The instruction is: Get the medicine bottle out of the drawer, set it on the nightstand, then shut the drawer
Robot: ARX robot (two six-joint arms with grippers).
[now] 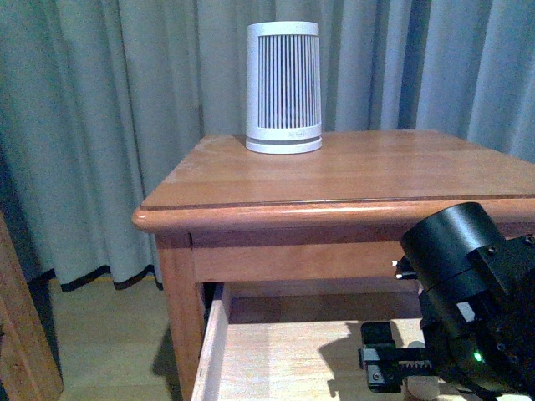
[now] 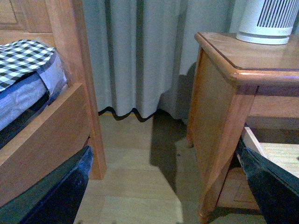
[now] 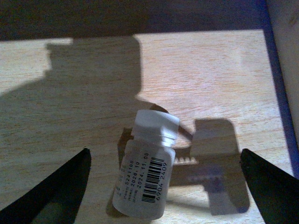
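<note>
Grey curtain (image 1: 100, 125) backdrop. Left gripper (image 2: 164, 149): jaws wide, empty, idle beside nightstand (image 1: 334, 180). Open drawer (image 1: 213, 351): medicine bottle (image 3: 142, 182) lies on its floor, cap toward shaded rear, long axis slightly skewed. Right gripper (image 3: 164, 151): jaws wide, empty, flanking bottle. Advice: descend centred, close across body below cap.
</note>
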